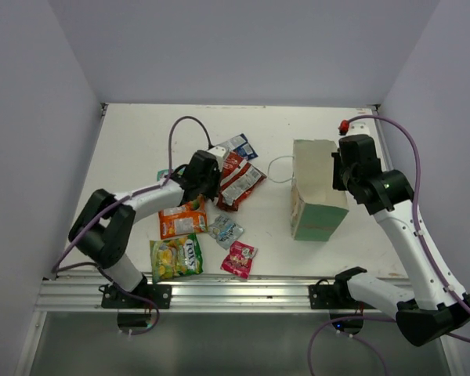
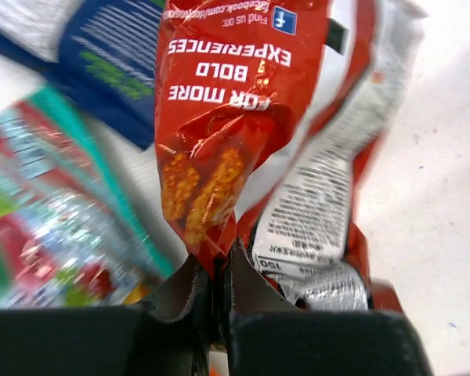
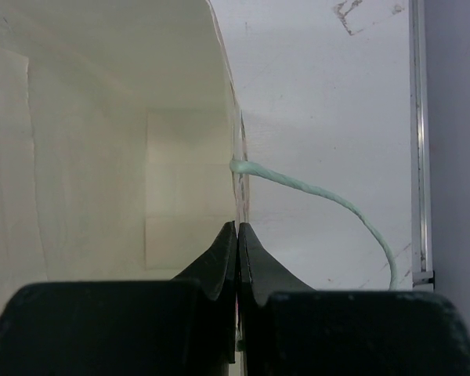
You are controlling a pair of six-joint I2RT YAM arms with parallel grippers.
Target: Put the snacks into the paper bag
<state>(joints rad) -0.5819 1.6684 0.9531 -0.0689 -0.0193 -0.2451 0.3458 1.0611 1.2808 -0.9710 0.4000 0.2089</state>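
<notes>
The paper bag [image 1: 317, 192] stands right of centre, pale tan with a green lower part. My right gripper [image 1: 338, 168] is shut on the bag's right rim [image 3: 236, 188]; its string handle [image 3: 329, 200] trails left. My left gripper [image 1: 211, 176] is shut on the end of a red snack packet [image 2: 219, 141]. In the top view the red packet lies left of the bag, with a blue one [image 1: 239, 146], an orange one [image 1: 182, 220], a silvery one [image 1: 225, 229], a pink one [image 1: 239, 259] and a yellow-green one [image 1: 176, 256].
A metal rail [image 1: 243, 290] runs along the near table edge. A red plug [image 1: 345, 125] and purple cable lie at the back right. White walls close in three sides.
</notes>
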